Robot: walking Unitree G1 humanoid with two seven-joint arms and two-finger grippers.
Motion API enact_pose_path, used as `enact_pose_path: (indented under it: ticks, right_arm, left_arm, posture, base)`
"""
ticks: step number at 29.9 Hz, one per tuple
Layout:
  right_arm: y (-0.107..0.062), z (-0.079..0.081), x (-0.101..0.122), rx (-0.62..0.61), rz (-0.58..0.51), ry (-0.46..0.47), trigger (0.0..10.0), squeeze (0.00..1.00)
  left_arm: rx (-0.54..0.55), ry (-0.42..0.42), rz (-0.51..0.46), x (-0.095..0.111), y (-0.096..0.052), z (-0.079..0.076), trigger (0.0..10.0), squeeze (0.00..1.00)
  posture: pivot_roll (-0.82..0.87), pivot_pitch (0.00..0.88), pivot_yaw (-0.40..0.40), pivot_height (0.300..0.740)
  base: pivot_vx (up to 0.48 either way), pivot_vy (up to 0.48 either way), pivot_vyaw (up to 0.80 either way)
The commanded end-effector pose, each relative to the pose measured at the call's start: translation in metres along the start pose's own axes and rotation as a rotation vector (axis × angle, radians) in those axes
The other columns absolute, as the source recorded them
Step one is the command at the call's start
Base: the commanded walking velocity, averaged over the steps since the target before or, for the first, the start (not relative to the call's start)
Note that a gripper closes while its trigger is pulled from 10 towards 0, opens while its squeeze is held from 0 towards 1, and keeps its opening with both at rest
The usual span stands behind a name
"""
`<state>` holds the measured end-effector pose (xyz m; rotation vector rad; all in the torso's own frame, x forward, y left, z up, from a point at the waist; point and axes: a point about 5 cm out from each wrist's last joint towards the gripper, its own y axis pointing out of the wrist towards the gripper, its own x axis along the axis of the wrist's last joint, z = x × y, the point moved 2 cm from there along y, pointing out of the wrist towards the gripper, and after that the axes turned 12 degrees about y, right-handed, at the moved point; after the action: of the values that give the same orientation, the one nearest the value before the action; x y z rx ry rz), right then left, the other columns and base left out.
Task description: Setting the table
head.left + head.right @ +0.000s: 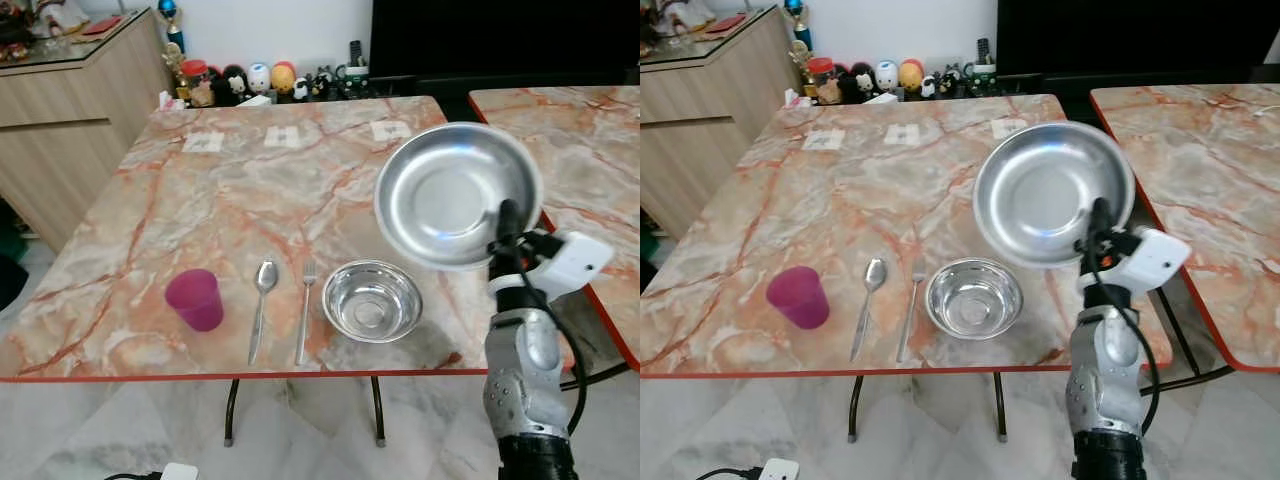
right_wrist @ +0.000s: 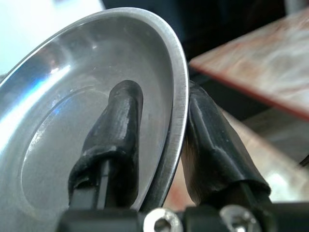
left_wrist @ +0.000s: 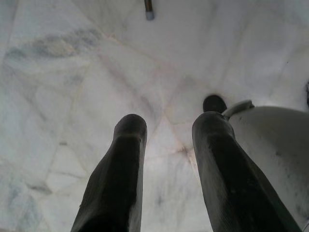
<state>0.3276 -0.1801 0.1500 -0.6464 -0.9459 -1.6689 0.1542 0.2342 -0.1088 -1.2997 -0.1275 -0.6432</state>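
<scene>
marble-topped table (image 1: 250,190) with red veining stands ahead of me, a wooden cabinet (image 1: 70,110) past its far left corner and a row of small figurines (image 1: 250,80) behind its far edge. along the near edge lie a pink cup (image 1: 195,298), a spoon (image 1: 262,305), a fork (image 1: 305,310) and a small steel bowl (image 1: 372,300), in that order from left to right, each apart from the next.

my right gripper (image 1: 508,222) is clenched on the rim of the steel plate (image 1: 455,192), one finger (image 2: 113,140) inside the dish and the other behind it, holding it tilted up in the air over the near right part of the table. the bowl sits below the plate and to its left, nearer the near edge. i judge the plate has to come down flat near the bowl, so the move runs downward and slightly left, and the right arm is the one already there.

my left gripper (image 3: 166,159) hangs idle with fingers parted, aimed at the pale tiled floor (image 3: 72,72).
</scene>
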Motion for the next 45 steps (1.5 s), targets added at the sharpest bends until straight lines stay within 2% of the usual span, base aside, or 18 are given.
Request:
enact_pose_path:
  ticks: [1,8,11,13,16,20,27,35,39,45]
  right_arm:
    - [-0.002,0.007,-0.003,0.037,0.017,-0.009,10.0,0.0]
    - [-0.009,0.012,-0.01,0.114,0.073,-0.084,10.0,0.0]
    - [-0.007,0.012,-0.002,0.157,0.074,-0.132,10.0,0.0]
    - [-0.004,0.012,0.006,0.211,0.074,-0.202,10.0,0.0]
    - [0.0,0.012,0.014,0.246,0.068,-0.237,10.0,0.0]
    - [0.002,0.009,0.023,0.235,0.049,-0.242,10.0,0.0]
    - [-0.003,0.005,0.022,0.188,0.038,-0.217,10.0,0.0]
    - [-0.008,-0.005,0.027,0.12,0.007,-0.217,10.0,0.0]
    - [-0.008,-0.016,0.032,0.068,-0.012,-0.205,10.0,0.0]
    - [-0.008,-0.017,0.033,0.059,-0.012,-0.205,10.0,0.0]
  left_arm:
    - [0.004,0.001,0.029,-0.007,-0.001,-0.002,10.0,0.0]
    - [0.038,-0.068,0.038,-0.012,-0.002,0.001,10.0,0.0]
    - [0.04,-0.08,0.035,-0.011,-0.002,0.0,10.0,0.0]
    - [0.04,-0.084,0.033,-0.011,-0.002,-0.001,10.0,0.0]
    - [0.039,-0.087,0.025,-0.009,-0.002,-0.003,10.0,0.0]
    - [0.043,-0.098,0.011,-0.003,0.0,-0.003,10.0,0.0]
    - [0.056,-0.114,-0.012,0.006,0.001,0.0,10.0,0.0]
    - [0.055,-0.083,-0.045,0.015,0.002,0.002,10.0,0.0]
    - [0.056,-0.067,-0.06,0.021,0.003,0.004,10.0,0.0]
    - [0.058,-0.063,-0.078,0.028,0.004,0.003,10.0,0.0]
  posture:
    - [-0.12,0.0,0.028,0.74]
    - [-0.12,0.0,0.012,0.74]
    - [-0.12,0.0,-0.003,0.74]
    - [-0.12,0.0,-0.008,0.74]
    - [-0.13,0.0,-0.015,0.74]
    - [-0.13,0.0,-0.028,0.74]
    - [-0.13,0.0,-0.019,0.74]
    - [-0.15,0.0,0.026,0.74]
    - [-0.14,0.0,0.033,0.74]
    - [-0.15,0.0,0.037,0.74]
  base:
    - [0.0,-0.48,0.0]
    - [0.0,-0.424,0.0]
    - [0.0,-0.329,0.0]
    - [0.0,-0.321,0.0]
    - [0.0,-0.32,0.0]
    - [0.0,-0.318,0.0]
    - [0.0,-0.32,0.0]
    - [0.0,-0.32,0.0]
    - [0.0,-0.319,0.0]
    - [0.0,-0.317,0.0]
